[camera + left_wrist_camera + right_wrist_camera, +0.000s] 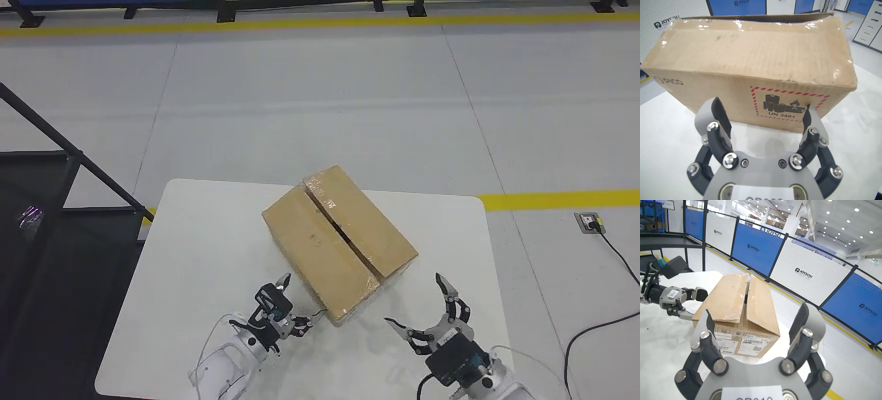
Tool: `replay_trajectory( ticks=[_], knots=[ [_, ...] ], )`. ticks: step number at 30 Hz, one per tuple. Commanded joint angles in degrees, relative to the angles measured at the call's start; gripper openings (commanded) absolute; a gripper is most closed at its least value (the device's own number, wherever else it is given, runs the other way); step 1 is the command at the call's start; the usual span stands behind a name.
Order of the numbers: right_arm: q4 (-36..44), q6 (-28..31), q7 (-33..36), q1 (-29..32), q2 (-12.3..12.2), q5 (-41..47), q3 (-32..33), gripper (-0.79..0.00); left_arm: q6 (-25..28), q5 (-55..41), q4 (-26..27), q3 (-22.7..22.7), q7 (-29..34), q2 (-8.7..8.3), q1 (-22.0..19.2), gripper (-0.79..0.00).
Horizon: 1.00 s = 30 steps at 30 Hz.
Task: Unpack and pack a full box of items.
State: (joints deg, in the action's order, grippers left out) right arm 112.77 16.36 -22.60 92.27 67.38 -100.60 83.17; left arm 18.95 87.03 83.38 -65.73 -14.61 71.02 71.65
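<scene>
**Closed box mid-bench, both grippers spread beside it**

From above: brown cardboard box resting in the middle of the white rectangular bench, turned at a slant to the bench edges. Top flaps folded down, with a dark seam running lengthwise between them. Left gripper just beside the box's near long side, close to its nearest corner, fingers spread. Right gripper near the box's short end but apart from it, fingers spread wide and holding nothing. Yellow floor line beyond the bench.

From the left wrist: left gripper low over the bench, fingers wide apart and holding nothing. Tips right up at the long side of the box; touching or not, impossible to tell. Red-dashed warning label on that side, framed between the fingers. Glossy clear tape over the top flap.

From the right wrist: right gripper spread wide, facing the short end of the box, a strip of bench between. White shipping labels along that end. Flaps down but not flush, a narrow gap along the middle. Left gripper at the left-hand long side, fingers parted, one by the top edge, the other by the nearer corner. Blue and white partition panels behind.
</scene>
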Motion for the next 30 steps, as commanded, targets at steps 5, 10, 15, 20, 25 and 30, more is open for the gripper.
replay_trajectory(
  ticks=[5, 10, 15, 20, 25, 30],
  knots=[
    [0.3, -1.2, 0.0, -0.1, 0.2, 2.3, -0.2, 0.0, -1.3, 0.5, -0.3, 2.2, 0.8, 0.57, -1.3, 0.0],
    [-1.8, 0.6, 2.1, -0.2, 0.8, 22.0, 0.5, 0.0, -1.8, 1.6, -0.6, 3.7, 0.6, 0.89, -2.0, 0.0],
    [-1.8, 0.6, 2.1, -0.2, 0.8, 22.0, 0.5, 0.0, -1.6, 0.1, 0.9, -0.2, -1.8, 0.2, -0.4, 0.0],
    [-1.4, 2.1, 3.2, -0.4, 1.0, 25.8, -0.5, 0.0, -2.4, -3.9, 3.9, -9.8, -4.7, -1.27, 4.0, 0.0],
    [-4.1, 8.1, 11.0, -4.4, 1.6, 43.8, -3.7, 0.0, -4.1, -8.7, 4.0, -17.3, -5.6, -2.03, 5.9, 0.0],
    [-8.8, 13.3, 26.8, -9.1, 1.5, 70.8, -3.9, 0.0, -3.9, -13.6, 3.2, -21.3, -5.8, -2.3, 6.4, 0.0]
  ],
)
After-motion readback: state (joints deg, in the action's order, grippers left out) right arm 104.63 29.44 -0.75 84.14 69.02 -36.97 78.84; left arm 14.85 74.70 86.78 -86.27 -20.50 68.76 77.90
